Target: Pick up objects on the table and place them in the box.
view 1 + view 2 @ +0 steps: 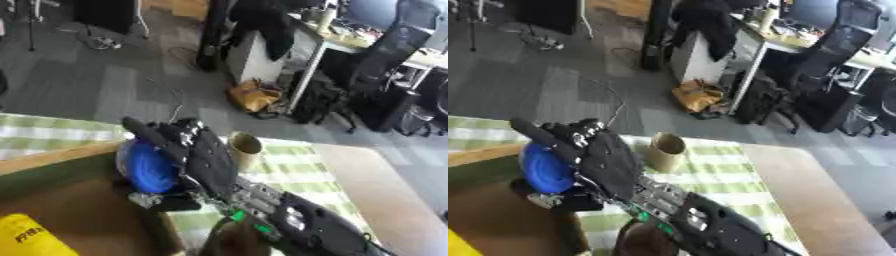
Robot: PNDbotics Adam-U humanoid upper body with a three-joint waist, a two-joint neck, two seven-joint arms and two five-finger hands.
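Left eye view: blue round object, judged light and smooth, is gripped by right hand (197, 150) over box (52, 200).

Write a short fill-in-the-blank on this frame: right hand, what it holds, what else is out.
1. The right hand holds a round object coloured ____.
2. That object is above the edge of the cardboard ____.
3. The tan cup stands on the cloth checked in ____ and white.
4. Inside the box, at the lower left, lies a ____ item.

Missing words: blue; box; green; yellow
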